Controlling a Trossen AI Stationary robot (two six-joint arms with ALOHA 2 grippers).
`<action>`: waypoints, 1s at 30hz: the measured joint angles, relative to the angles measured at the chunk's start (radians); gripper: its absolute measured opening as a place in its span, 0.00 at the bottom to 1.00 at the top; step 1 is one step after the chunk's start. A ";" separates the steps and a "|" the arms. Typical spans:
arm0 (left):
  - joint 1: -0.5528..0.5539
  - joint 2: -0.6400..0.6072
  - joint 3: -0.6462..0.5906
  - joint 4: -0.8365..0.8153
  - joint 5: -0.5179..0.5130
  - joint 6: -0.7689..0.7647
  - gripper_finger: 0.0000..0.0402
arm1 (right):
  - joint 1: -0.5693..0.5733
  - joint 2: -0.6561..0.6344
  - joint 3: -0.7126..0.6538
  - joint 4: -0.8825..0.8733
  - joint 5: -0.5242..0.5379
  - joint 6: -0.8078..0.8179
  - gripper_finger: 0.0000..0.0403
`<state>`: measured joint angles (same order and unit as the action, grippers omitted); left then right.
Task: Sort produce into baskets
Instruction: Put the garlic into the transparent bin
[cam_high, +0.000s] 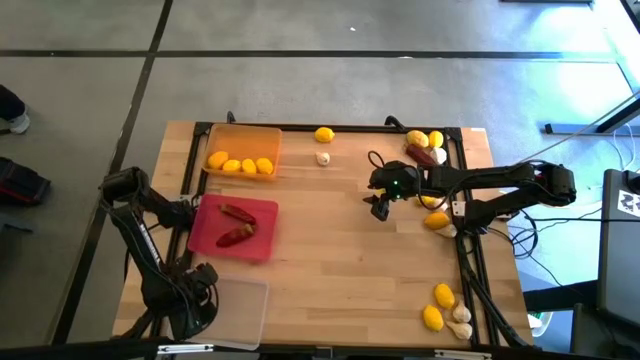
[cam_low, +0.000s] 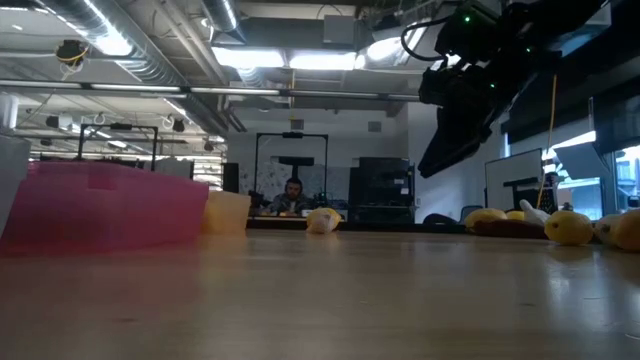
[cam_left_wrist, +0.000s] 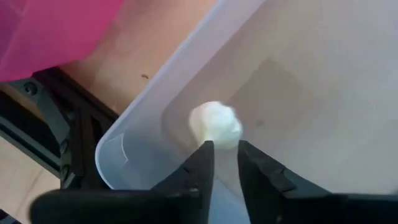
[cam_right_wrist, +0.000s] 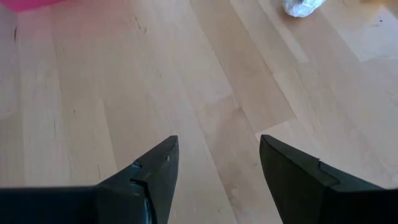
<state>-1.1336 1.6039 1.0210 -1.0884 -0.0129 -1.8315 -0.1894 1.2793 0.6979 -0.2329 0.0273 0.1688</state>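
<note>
Left gripper (cam_left_wrist: 224, 163), slightly parted, at garlic bulb (cam_left_wrist: 216, 124)

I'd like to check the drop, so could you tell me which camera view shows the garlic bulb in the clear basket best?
The left wrist view is best: the garlic bulb lies in the clear basket, just beyond the left end effector. In the high view the left arm hides it. The low view and right wrist view don't show it.

Clear basket (cam_high: 243, 310) cut off below.
</note>
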 joint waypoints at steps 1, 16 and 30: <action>0.000 0.000 0.000 0.000 0.001 0.001 0.21 | 0.000 0.000 0.000 0.000 0.000 0.000 0.55; 0.043 -0.137 0.001 -0.001 0.002 0.019 0.31 | 0.000 0.000 0.000 -0.002 0.000 0.000 0.55; 0.055 -0.393 0.001 -0.028 -0.469 0.032 0.31 | 0.000 0.000 0.000 -0.001 0.000 0.001 0.55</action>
<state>-1.0782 1.2107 1.0218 -1.1163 -0.4815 -1.7998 -0.1894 1.2793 0.6979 -0.2340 0.0273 0.1699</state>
